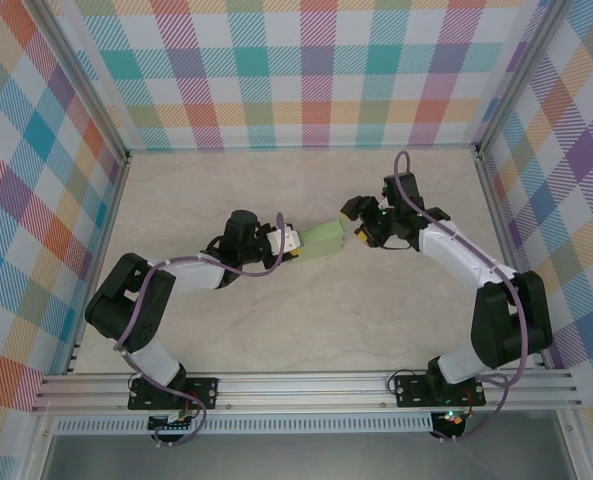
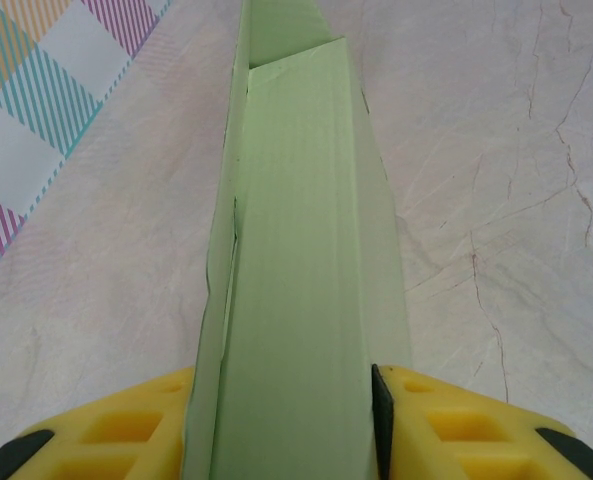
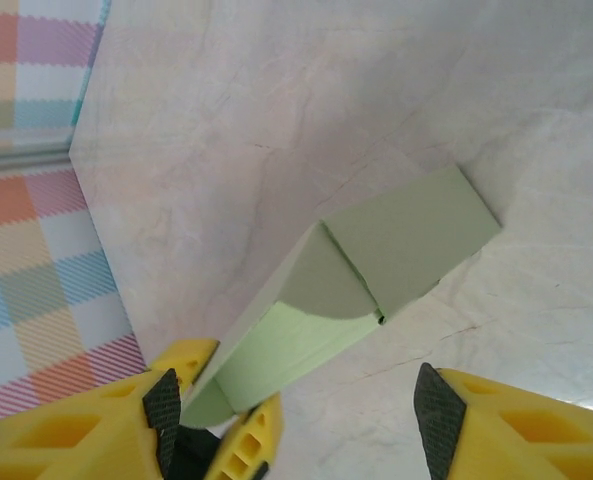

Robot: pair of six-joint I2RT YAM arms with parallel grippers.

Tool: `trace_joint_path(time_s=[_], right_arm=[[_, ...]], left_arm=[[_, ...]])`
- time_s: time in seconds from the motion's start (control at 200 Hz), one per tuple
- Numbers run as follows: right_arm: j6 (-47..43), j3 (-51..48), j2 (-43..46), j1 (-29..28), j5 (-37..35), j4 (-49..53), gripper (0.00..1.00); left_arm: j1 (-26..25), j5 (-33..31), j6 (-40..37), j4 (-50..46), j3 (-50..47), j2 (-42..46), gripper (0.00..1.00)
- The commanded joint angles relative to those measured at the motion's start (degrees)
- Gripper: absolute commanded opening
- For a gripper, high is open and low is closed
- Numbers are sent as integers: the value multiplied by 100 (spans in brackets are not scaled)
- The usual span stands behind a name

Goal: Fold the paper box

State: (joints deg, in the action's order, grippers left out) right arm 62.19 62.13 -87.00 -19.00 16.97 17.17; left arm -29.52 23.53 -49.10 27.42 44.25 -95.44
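Firmly clenched on the left end of the paper box [image 1: 324, 238], the left claw [image 1: 292, 244] holds it at the middle of the bench [image 1: 306, 330]. Just beyond its other end, the right claw [image 1: 362, 232] stands spread, gripping nothing.

Cannot see either end of the paper box [image 2: 306, 280] in the left wrist view, cropped by top and bottom edges. Cannot tell its folds from above, too small.

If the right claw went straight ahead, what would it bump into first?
Most likely the paper box, lying just ahead between the right gripper's open fingers; depth is hard to judge.
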Motion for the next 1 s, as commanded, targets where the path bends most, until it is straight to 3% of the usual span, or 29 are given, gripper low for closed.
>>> trace_joint_path(time_s=[0.0, 0.155, 0.395, 0.72, 0.995], right_arm=[[1160, 217, -330, -24, -51, -13, 69], [1972, -5, -765, -69, 181, -731, 67], [2464, -266, -836, -139, -202, -1148, 51], [2666, -403, -519, -197, -727, -1329, 50], [2796, -324, -576, -259, -519, -1556, 50]], left_arm=[[-27, 66, 23, -300, 51, -206, 41], [-28, 43, 54, -266, 48, -221, 41], [-28, 25, 146, -345, 144, -280, 41], [-53, -111, 537, -149, 122, -322, 40], [-80, -208, 582, -202, 213, -379, 41]])
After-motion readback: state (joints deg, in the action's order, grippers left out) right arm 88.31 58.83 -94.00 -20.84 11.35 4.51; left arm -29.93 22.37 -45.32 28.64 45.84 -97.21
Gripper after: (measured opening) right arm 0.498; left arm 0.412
